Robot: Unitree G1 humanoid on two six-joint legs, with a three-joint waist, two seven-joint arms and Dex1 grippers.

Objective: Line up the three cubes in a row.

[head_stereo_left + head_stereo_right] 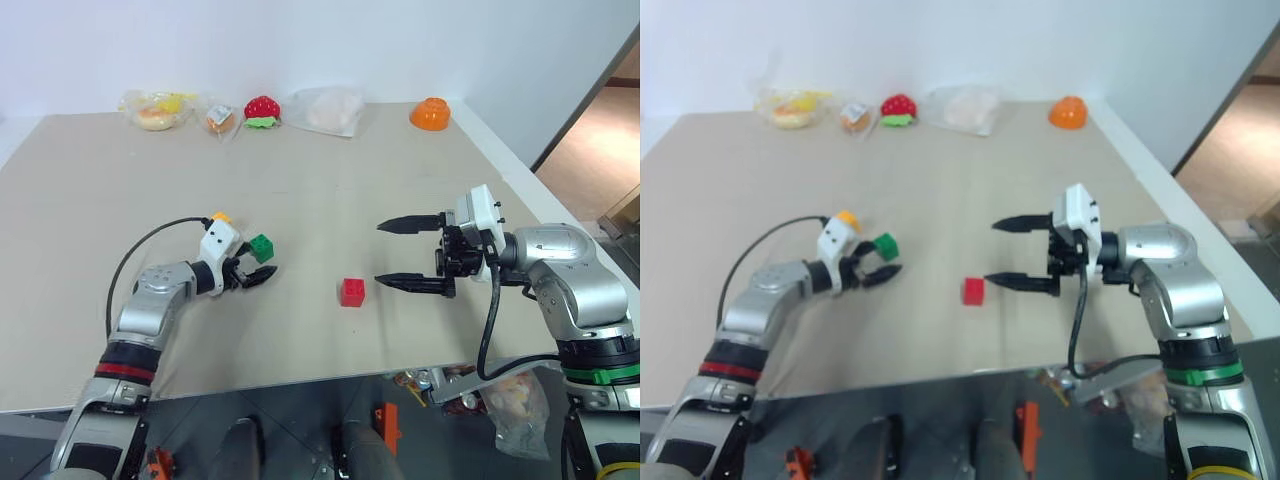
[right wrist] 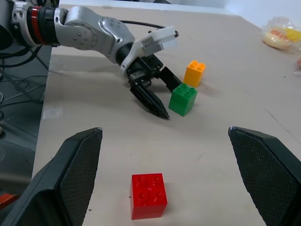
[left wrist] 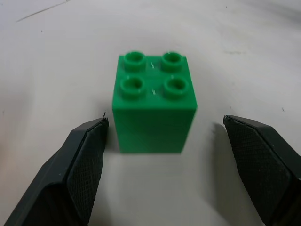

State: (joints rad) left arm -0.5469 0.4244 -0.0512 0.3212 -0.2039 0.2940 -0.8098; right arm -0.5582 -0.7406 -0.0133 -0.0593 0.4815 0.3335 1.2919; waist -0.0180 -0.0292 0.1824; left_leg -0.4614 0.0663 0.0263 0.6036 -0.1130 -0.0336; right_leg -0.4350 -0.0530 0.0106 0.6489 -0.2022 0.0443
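The table [image 1: 330, 190] carries all three cubes in the lower middle band of the left eye view.

Left gripper [image 1: 258, 272]: sits at lower left of centre, low over the table surface. Its two black fingers are spread apart and hold nothing. The green cube [image 1: 261, 248] stands upright, studs up, at the tips of these fingers. In the left wrist view the green cube lies between the two fingers [image 3: 82, 162], with a visible gap of bare table on each side; neither finger touches it.

Yellow-orange cube [image 1: 221, 216]: just behind the left gripper's white wrist housing, upper left of the green cube. In the right wrist view it stands near the green cube, the two apart.

Red cube [image 1: 352, 291]: alone on the table, just below the frame's centre, between the two grippers and touching neither.

Right gripper [image 1: 404, 253]: right of centre, raised above the table, fingers pointing toward the frame's left. The fingers are spread wide, one above the other, and hold nothing. The red cube lies just left of the lower fingertip.

Along the far edge, at the top of the frame: bagged items [image 1: 157, 109], a strawberry toy [image 1: 262, 108] and an orange bowl [image 1: 430, 114].
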